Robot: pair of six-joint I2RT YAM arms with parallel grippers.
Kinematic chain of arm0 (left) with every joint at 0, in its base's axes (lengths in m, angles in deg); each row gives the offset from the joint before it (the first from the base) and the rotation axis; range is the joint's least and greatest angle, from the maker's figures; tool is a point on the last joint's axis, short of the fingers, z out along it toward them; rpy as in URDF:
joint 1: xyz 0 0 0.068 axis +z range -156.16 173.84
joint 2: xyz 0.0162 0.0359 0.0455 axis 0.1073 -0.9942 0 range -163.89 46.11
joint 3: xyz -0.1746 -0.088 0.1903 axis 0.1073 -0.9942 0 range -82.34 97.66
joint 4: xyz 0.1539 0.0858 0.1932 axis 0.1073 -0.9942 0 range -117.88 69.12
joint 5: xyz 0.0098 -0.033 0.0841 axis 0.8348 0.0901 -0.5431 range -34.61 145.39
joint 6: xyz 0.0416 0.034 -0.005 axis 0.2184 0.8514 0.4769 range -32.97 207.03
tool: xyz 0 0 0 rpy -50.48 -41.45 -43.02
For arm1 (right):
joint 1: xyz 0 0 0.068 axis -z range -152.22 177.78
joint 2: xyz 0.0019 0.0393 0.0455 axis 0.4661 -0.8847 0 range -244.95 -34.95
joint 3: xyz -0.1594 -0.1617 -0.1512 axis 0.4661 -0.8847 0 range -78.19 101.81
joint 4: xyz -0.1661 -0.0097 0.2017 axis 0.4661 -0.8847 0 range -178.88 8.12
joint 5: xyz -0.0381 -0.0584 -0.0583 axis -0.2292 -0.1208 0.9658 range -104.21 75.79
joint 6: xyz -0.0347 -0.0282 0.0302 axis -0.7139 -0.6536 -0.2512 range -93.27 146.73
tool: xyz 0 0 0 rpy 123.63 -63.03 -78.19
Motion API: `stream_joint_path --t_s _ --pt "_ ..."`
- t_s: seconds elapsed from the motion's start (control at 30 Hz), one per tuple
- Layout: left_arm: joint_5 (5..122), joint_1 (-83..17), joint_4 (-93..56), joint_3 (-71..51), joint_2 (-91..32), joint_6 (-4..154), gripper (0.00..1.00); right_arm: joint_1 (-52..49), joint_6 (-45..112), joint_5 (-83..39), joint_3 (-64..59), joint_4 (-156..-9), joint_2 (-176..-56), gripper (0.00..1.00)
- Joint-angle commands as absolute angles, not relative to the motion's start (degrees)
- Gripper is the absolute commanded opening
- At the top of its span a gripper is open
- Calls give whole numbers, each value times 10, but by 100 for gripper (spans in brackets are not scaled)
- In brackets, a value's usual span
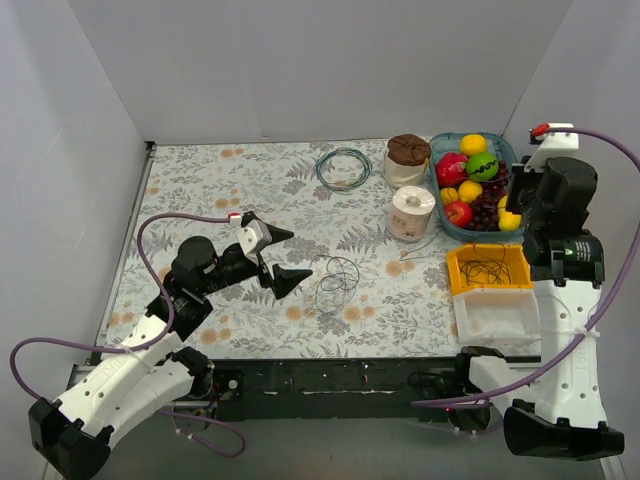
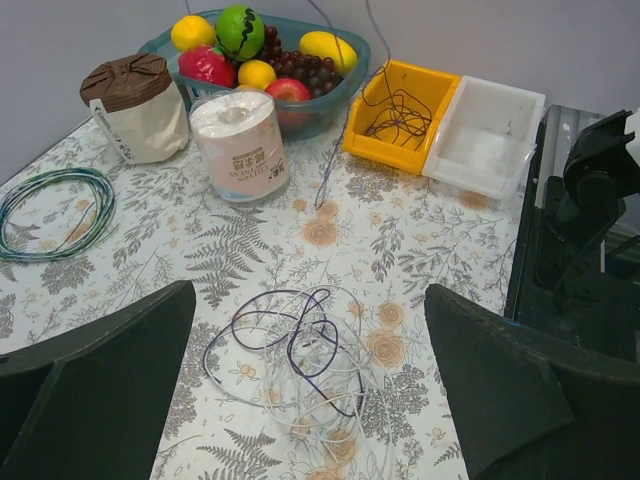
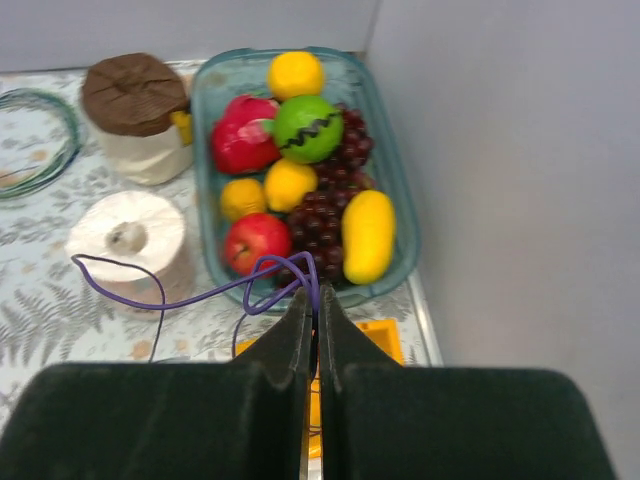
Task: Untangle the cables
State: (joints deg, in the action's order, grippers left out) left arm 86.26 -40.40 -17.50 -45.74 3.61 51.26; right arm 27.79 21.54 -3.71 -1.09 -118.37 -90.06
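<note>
The cables (image 2: 300,345) lie in a loose tangle of purple and whitish-grey loops on the floral tablecloth, seen from above as cables (image 1: 337,276) near the table's middle. My left gripper (image 1: 300,254) hangs just left of that tangle, open, and its fingers (image 2: 110,380) are well above the loops without touching them. My right gripper (image 3: 316,292) is shut on a purple cable (image 3: 200,292), raised over the yellow bin and the fruit basket's near rim. That strand trails down to the left. From above, the right gripper (image 1: 513,210) is at the far right.
A yellow bin (image 1: 460,275) holds dark wire, with a white bin (image 1: 497,315) beside it. A teal basket (image 1: 436,185) of fruit, a paper roll (image 1: 410,213) and a brown-lidded jar (image 1: 407,160) stand at the back right. A teal-green wire coil (image 1: 343,167) lies at the back.
</note>
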Motion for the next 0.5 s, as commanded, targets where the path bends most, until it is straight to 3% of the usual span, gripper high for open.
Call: stream_joint_path --t_s 0.0,0.47 --pt "848 -404 -171 -463 52 528 98 325 203 32 21 -1154 -867 1" --pt "836 -403 -169 -463 58 552 98 344 168 117 50 -1134 -848 1"
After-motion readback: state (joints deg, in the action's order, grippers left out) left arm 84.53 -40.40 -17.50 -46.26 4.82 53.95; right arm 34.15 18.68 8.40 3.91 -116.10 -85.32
